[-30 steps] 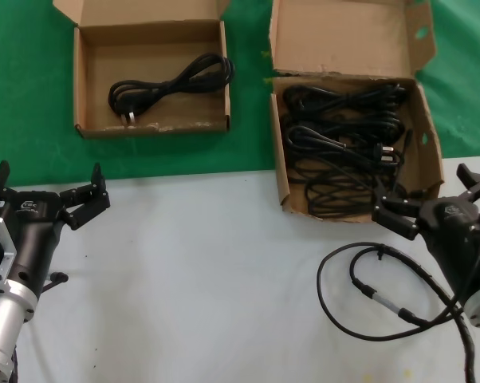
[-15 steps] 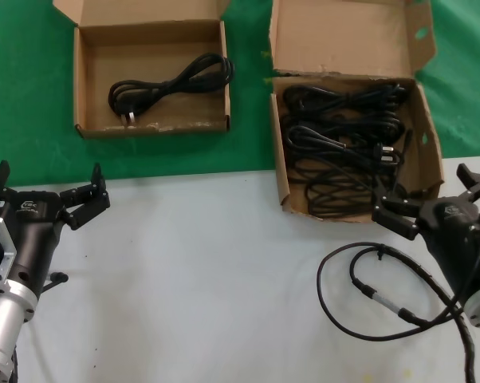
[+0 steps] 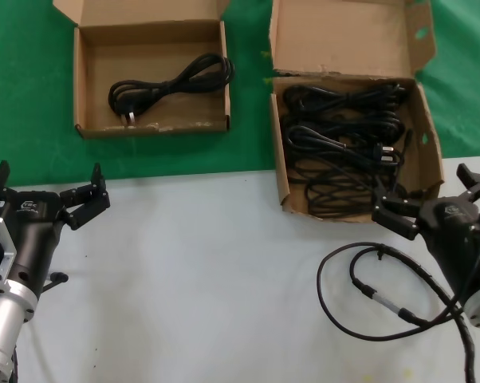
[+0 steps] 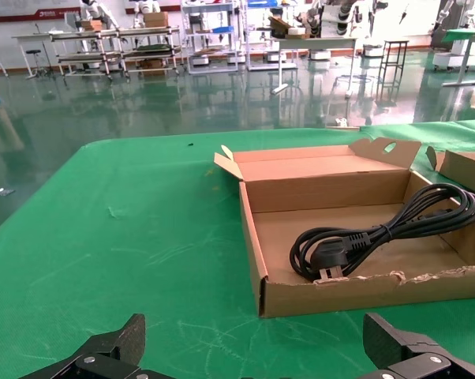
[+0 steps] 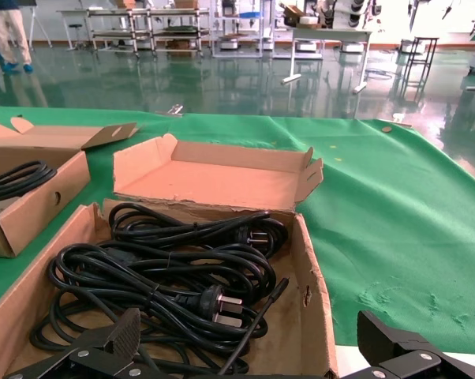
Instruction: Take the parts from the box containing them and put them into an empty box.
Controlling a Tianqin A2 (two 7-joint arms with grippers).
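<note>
While several bundled power cords [image 3: 344,152] lie heaped in the tall box [image 3: 427,128] on the green cloth, one cord [image 3: 168,84] already rests in the shallow box [image 3: 79,80] off to the left, so you are between transfers. Your right tool [image 3: 427,199] hovers just at the tall box's near wall, fingers spread wide and holding nothing; in the right wrist view the plug [image 5: 214,300] of the nearest bundle sits just ahead of it. Aim for the middle of one bundle's loops rather than the plug, and judge it likely that neighbouring coils will snag, so lift straight up and slowly. Keep clear of the torn near corner, and mind the thicker cable [image 3: 367,291] trailing across the white bench [image 3: 208,271] under that arm. Your left tool [image 3: 49,195] waits wide open and empty over the bench, near the shallow box.
</note>
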